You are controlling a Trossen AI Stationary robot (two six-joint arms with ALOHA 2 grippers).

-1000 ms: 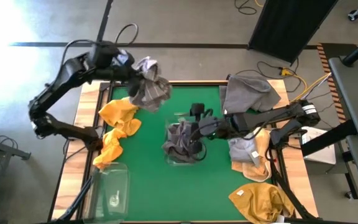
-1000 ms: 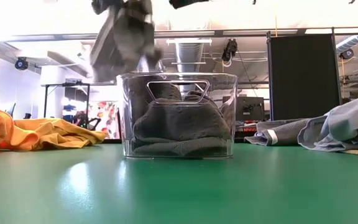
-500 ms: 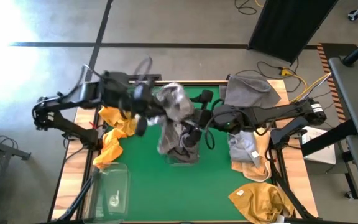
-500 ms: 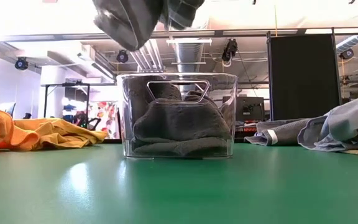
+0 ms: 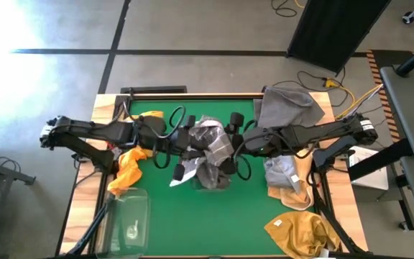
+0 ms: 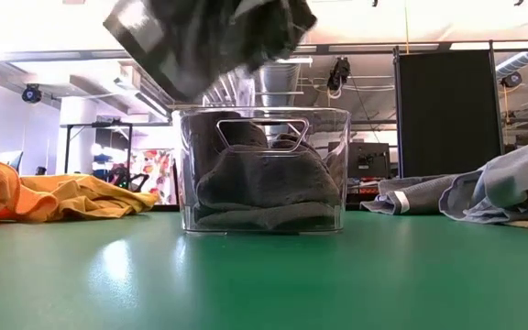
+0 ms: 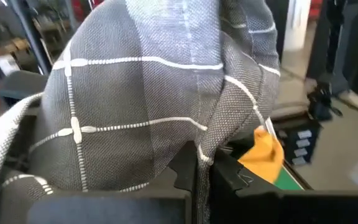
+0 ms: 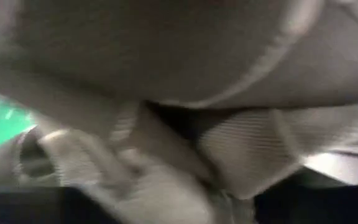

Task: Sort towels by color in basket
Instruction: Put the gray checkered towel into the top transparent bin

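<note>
A grey-and-white checked towel [image 5: 210,140] [image 6: 200,41] hangs bunched over the clear basket [image 6: 337,165] at the table's centre. My left gripper [image 7: 202,163] [image 5: 187,140], reaching in from the left, is shut on it. The basket holds dark grey towels [image 6: 264,192]. My right gripper [image 5: 230,145] comes from the right and sits right at the checked towel's right side; in its wrist view the cloth [image 8: 179,56] fills the picture. Yellow towels [image 5: 131,162] lie on the table's left side. My left gripper pinches a bunched fold of the checked towel [image 7: 197,146] between its two fingers, reaching in from the table's left. The cloth is gathered in several layers above the fingers. The towel is lifted clear, and its lower part hangs just above the basket's rim.
A grey towel [image 5: 286,108] lies at the far right, a pale grey one [image 5: 282,173] over a yellow one at the right, and another yellow towel [image 5: 304,230] at the near right corner. A clear container [image 5: 131,216] stands at the near left.
My left gripper has swung from the table's far left corner toward the centre, carrying the checked towel, which now hangs over the basket instead of beyond the far left edge. The towels in the basket have not moved.
</note>
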